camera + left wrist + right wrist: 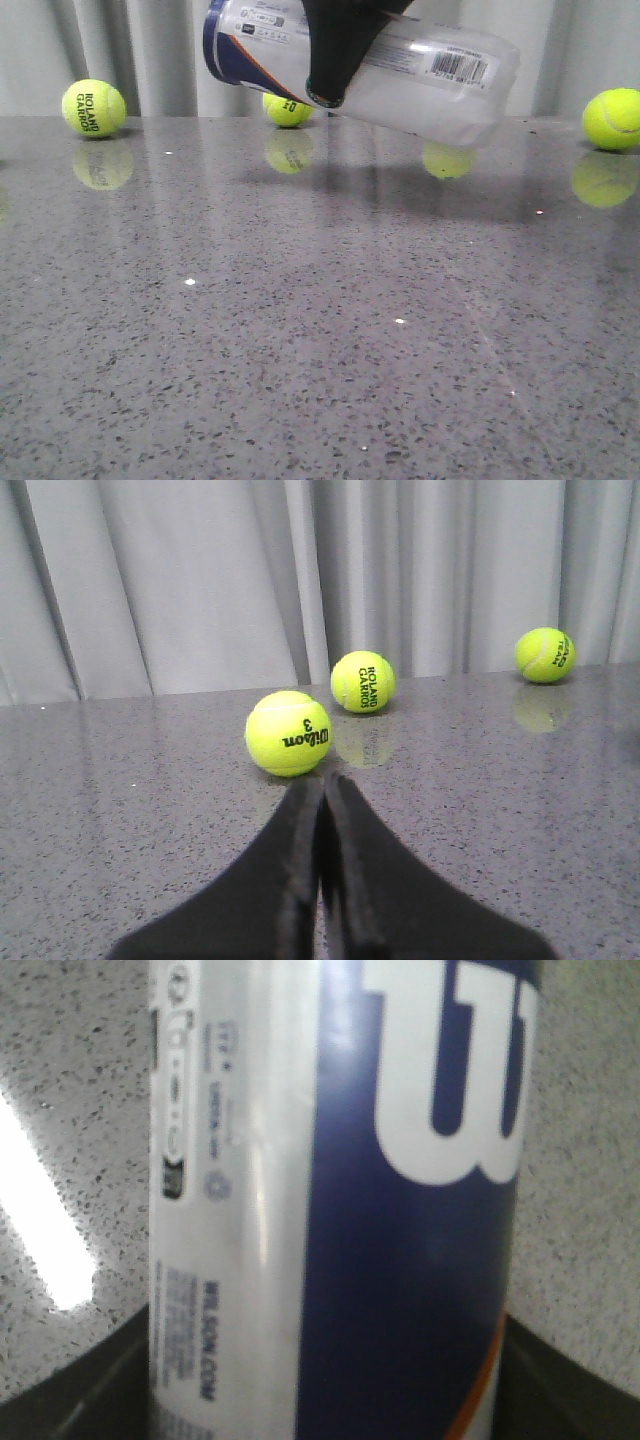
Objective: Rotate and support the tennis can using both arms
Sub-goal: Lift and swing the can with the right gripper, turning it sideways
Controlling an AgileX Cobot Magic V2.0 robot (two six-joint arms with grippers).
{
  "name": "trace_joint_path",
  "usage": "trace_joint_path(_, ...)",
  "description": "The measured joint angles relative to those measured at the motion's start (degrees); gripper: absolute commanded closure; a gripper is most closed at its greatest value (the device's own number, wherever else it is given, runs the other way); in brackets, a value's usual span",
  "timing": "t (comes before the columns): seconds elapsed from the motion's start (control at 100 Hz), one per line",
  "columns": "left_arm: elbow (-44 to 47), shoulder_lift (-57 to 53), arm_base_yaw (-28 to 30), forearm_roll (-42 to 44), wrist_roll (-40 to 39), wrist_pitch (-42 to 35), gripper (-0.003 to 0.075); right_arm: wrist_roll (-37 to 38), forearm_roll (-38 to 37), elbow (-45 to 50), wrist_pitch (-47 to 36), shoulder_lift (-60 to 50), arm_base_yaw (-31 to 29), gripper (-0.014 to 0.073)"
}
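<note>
One gripper (335, 60), the right, pinches the can (420, 75) aloft, tilted over the table (300, 350); left gripper (322, 785) jaws pressed together, empty.

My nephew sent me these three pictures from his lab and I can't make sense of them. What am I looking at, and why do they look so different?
It is one moment seen by three cameras on a two-armed robot. The front camera looks forward over a grey speckled table. There a black gripper holds a tennis can tilted in the air, above the table. Tennis balls lie along the far edge, one marked Roland Garros.

The other two cameras sit on the wrists. The right one is filled by the can, close up, with dark jaws at either side of it, so this arm holds it. The left one shows its own gripper, jaws closed on nothing, pointing at three balls, the nearest a Wilson ball, before a grey curtain.
</note>
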Motion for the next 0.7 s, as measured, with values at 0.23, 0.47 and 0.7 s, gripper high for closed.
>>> trace_joint_path(0.23,-0.07,0.00,0.00,0.00,0.00,0.00,0.0740,-13.83,0.00,0.00,1.43,1.95,2.80,0.0232)
trace_joint_path(0.47,-0.07,0.00,0.00,0.31,0.00,0.00,0.0740,-16.30,0.00,0.00,2.05,4.67,3.81,0.0232)
trace_joint_path(0.7,0.00,0.00,0.00,0.00,0.00,0.00,0.0740,-17.56,0.00,0.00,2.41,6.90,4.01,0.0232)
